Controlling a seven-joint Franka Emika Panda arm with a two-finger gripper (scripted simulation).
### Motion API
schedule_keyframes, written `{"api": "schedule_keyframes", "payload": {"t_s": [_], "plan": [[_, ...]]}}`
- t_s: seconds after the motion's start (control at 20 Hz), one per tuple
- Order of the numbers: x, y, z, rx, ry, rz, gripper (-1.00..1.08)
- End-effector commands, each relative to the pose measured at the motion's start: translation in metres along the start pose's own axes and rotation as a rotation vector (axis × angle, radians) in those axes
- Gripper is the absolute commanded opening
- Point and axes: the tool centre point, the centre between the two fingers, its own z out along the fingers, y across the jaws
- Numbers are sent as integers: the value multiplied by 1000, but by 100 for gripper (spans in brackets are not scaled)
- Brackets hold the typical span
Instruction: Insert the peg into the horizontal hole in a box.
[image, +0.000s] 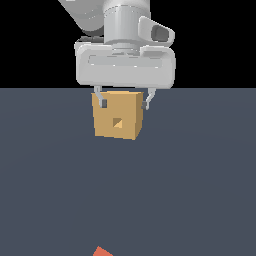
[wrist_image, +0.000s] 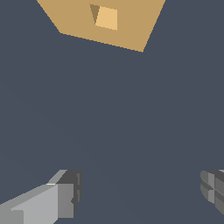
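Floor (image: 200, 190) of flat slate grey under black backdrop. One tan box (image: 118, 121) sits upper centre, one square hole (image: 117, 122) mid-face. One gripper (image: 125, 104) hangs wide, empty. One peg (image: 102, 252), orange tip only, bottom edge.

No legible text, label, brand, number or sign appears on any surface in either view; the box (image: 118, 121) faces are plain.
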Motion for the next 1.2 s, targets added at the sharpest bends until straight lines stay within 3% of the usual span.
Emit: {"api": "schedule_keyframes", "payload": {"t_s": [0.0, 0.2, 0.45, 1.15], "plan": [[0, 0, 0, 0, 0, 0, 100], [-10, 0, 3, -1, 0, 13, 100], [-52, -1, 15, -7, 2, 67, 100], [-266, -40, 79, -33, 13, 346, 100]]}}
